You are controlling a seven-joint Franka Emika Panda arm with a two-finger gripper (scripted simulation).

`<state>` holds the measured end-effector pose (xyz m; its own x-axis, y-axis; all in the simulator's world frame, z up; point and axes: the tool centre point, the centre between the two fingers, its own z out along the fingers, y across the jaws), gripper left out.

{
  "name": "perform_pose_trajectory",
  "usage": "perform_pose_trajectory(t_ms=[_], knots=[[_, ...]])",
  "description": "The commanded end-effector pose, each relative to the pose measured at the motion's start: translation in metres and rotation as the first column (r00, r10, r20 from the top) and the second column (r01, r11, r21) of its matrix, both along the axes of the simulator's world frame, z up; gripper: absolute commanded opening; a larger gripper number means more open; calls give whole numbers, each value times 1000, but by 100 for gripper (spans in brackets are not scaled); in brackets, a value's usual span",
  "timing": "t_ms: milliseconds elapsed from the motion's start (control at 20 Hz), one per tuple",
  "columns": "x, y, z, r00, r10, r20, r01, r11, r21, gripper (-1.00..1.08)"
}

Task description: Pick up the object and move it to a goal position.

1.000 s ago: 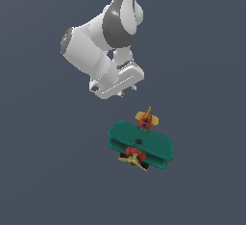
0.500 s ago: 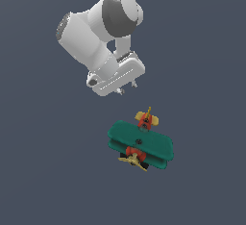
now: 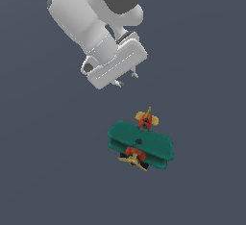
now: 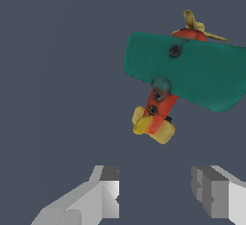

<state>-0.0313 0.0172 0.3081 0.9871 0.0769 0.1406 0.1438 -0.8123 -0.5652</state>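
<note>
Teal-winged toy biplane sits on the dark grey floor, untouched. Above it the white gripper hangs with its fingers spread wide, holding nothing.

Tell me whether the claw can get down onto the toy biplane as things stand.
Probably yes. The claw is open and empty, and nothing lies between it and the toy biplane, which sits alone on the surface.

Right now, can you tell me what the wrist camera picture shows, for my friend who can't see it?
A small toy biplane with teal wings, a red body and yellow tail and propeller lies on a plain dark surface. In the foreground, the robot's open tool shows two grey fingers, apart from the plane and holding nothing.
</note>
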Motion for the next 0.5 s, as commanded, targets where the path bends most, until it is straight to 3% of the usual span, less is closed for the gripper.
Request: perform_pose_trajectory(t_ms=[0,450], knots=[[3,-1,16,999,2,40,-2,1000,0,28],[10,-3,73,983,8,181,-10,1000,12,28]])
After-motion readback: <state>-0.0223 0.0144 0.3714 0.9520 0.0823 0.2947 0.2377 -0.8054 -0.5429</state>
